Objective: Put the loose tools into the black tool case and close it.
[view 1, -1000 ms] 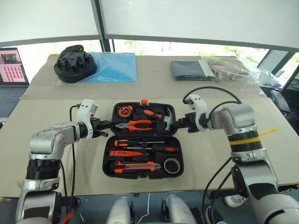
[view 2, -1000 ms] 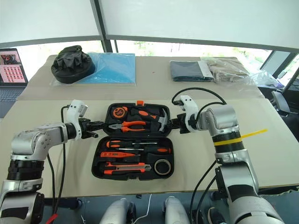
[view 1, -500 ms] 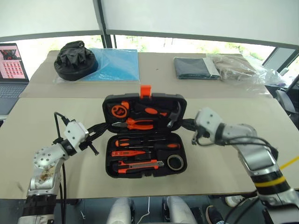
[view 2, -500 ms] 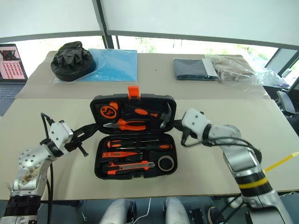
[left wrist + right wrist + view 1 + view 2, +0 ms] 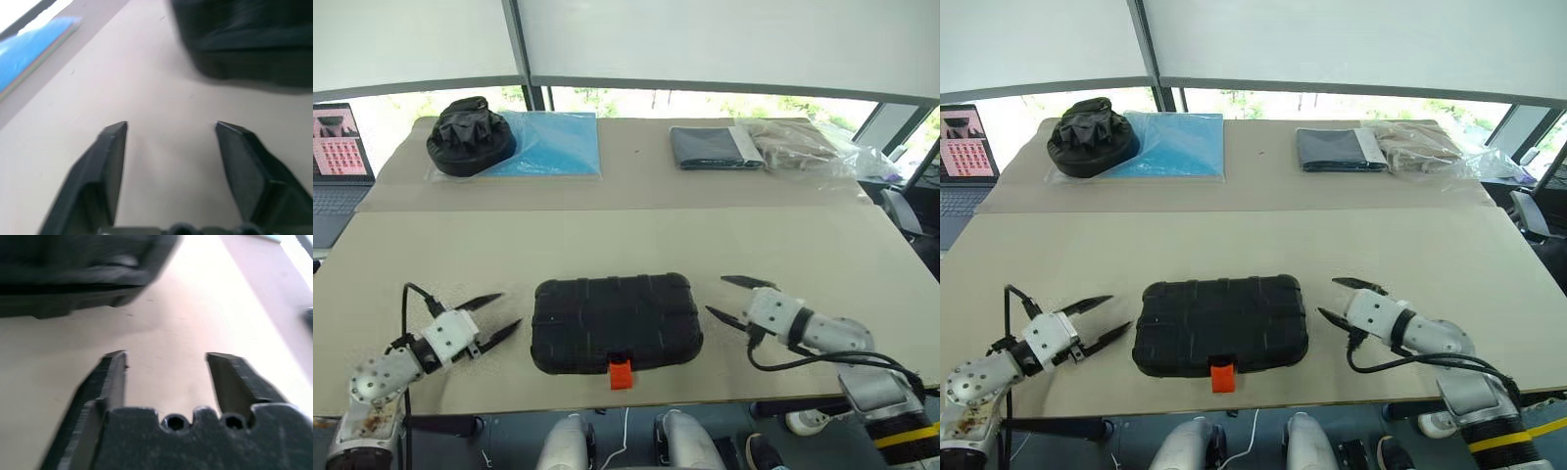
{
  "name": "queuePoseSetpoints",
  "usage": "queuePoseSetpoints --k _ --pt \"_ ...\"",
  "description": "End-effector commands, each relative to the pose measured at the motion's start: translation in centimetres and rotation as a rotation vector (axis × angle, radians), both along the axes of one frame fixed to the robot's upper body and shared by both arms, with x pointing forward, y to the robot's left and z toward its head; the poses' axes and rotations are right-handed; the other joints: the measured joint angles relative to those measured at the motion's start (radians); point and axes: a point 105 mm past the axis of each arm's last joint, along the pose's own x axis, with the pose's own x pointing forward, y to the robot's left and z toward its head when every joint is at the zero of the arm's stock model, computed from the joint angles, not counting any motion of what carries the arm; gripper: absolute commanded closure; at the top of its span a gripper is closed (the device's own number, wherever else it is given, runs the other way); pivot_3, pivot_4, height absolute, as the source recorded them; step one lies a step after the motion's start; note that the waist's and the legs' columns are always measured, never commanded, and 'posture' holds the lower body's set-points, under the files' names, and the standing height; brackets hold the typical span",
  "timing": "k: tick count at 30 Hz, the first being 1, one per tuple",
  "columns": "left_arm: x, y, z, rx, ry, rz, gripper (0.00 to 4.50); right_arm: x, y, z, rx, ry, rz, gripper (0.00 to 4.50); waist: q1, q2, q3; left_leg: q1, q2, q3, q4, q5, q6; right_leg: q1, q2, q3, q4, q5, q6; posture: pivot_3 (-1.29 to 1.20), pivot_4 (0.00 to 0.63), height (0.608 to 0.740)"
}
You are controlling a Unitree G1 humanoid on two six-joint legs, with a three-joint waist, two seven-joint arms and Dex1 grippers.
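Tool case lies shut on the desk, long axis side to side, latch at its near edge. Left gripper and right gripper flank its ends, fingers spread, empty, equally near.

Black tool case lying flat and closed (ribbed lid up) at desk's near middle, small orange latch on near edge.
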Motion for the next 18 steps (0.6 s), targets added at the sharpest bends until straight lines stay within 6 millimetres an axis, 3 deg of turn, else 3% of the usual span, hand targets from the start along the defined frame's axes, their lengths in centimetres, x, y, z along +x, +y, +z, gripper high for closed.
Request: queuePoseSetpoints --k 1,4,6,9,11,14,18 --pt "1.3 -0.2 0.9 -0.036 0.03 -0.004 1.31 -1.0 -0.6 1.4 0.06 0.04 0.005 1.76 0.004 0.0 0.0 0.0 0.0 0.0 0.0 0.0 0.0 0.0 0.0 0.0 0.0 0.0 0.0 0.0 0.15 0.74" --pt "3.6 -2.3 2.0 -0.074 0.041 -0.048 1.99 -4.4 0.3 0.1 0.047 0.209 0.116 2.81 0.015 0.0 0.0 -0.001 0.0 0.0 0.0 0.0 0.0 0.0 0.0 0.0 -0.001 0.003 -0.006 0.0 0.15 0.74" --pt "5.1 -3.8 2.5 -0.08 0.05 -0.084 2.82 -6.8 1.5 -0.6 0.049 0.328 0.193 3.51 0.025 0.0 0.0 -0.003 -0.002 0.001 0.0 0.0 0.0 0.001 0.0 -0.001 -0.001 0.002 -0.004 0.0 0.15 0.74" --pt "6.5 -5.4 2.2 -0.065 0.095 -0.125 3.85 -8.9 3.4 -1.1 0.068 0.432 0.262 4.47 0.02 -0.001 0.0 -0.003 -0.002 0.0 0.001 0.0 0.001 0.001 0.0 0.0 -0.002 0.003 -0.004 0.0 0.15 0.74" --pt "7.2 -6.4 1.9 -0.054 0.132 -0.149 4.42 -9.6 4.5 -1.5 0.061 0.45 0.297 4.5 0.015 -0.002 -0.001 -0.002 -0.002 0.0 0.001 -0.001 0.001 0.001 0.001 0.001 -0.002 0.003 -0.004 0.0 0.15 0.74" --pt "7.1 -7.5 0.7 0.018 0.224 -0.228 4.42 -9.7 6.0 -2.7 0.042 0.5 0.322 4.5 0.008 -0.002 0.0 -0.002 -0.001 -0.001 0.001 -0.001 0.001 0.0 0.004 0.001 -0.002 0.0 0.0 0.0 0.15 0.74" --pt "6.1 -7.8 -0.5 0.064 0.311 -0.295 4.42 -7.6 7.5 -3.0 0.035 0.48 0.3 4.5 0.004 -0.003 0.0 -0.003 -0.001 0.0 0.001 -0.001 0.001 -0.001 0.004 0.001 -0.002 0.001 -0.001 0.0 0.15 0.74"
